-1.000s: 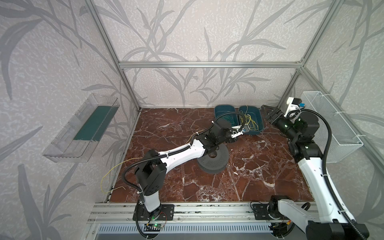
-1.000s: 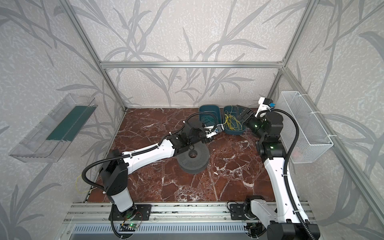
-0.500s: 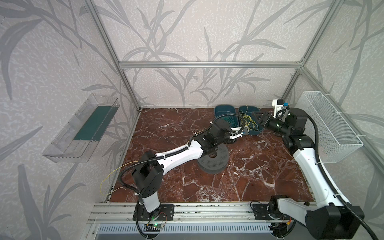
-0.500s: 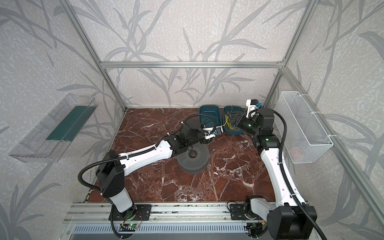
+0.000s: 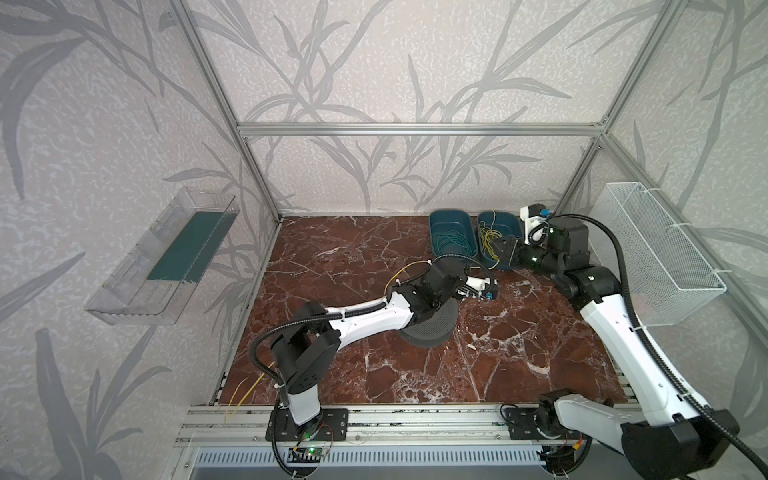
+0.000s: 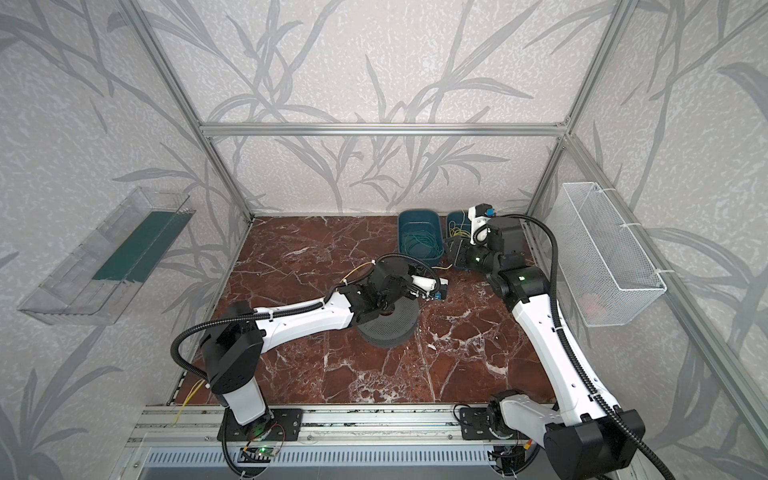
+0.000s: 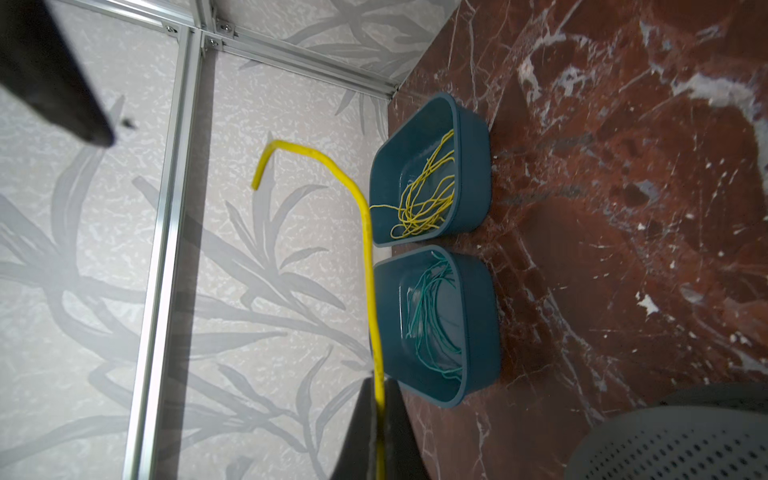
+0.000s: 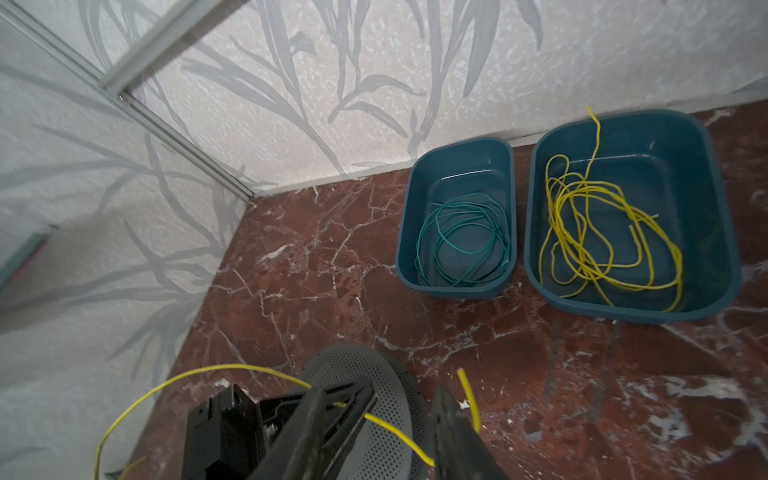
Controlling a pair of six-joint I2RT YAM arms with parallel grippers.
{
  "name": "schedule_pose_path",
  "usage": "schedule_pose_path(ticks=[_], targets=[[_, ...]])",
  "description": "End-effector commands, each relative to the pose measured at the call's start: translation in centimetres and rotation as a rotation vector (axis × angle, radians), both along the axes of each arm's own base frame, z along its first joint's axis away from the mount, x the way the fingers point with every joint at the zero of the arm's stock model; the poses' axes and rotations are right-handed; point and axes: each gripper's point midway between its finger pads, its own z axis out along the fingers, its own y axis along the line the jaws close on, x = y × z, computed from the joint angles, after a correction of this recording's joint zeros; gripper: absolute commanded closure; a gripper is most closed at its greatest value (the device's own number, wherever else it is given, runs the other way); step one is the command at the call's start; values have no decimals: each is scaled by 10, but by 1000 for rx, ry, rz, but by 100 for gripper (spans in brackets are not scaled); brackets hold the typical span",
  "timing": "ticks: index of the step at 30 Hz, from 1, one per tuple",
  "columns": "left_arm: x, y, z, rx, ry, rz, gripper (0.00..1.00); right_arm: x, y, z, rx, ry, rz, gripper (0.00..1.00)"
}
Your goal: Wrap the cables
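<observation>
Left wrist view: left gripper (image 7: 376, 380) stays clamped on the yellow cable (image 7: 365, 216), which curves out past its tips. Right gripper (image 8: 405, 388) has swung in leftward, jaws narrowed yet apart, cable crossing between them

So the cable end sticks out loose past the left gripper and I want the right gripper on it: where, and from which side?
Probably the straight stretch of the cable just beyond the left gripper, short of the hooked tip: it is held firm there. Come from the right, crosswise; the right gripper's open jaws straddle it.
</observation>
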Motion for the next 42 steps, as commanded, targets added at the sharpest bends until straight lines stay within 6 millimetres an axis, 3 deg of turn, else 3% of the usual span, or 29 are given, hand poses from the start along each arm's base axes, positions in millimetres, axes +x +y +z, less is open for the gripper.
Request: schedule_pose_path(ticks=[1,8,18,25,36,42], targets=[[5,3,5,104,-118,6,100,-1,-22,-21,-283,31,-71,60],[4,5,-2,168,-128,6,100,4,-19,-34,-471,56,-66,66],[8,5,-8,212,-138,15,100,26,-19,-51,-523,101,-108,69],[9,7,-8,227,-149,30,100,36,-13,-61,-514,133,-109,80],[11,7,-6,222,-162,35,100,43,-16,-79,-506,165,-127,80],[11,9,-5,225,-168,39,100,48,-15,-86,-490,180,-129,88]])
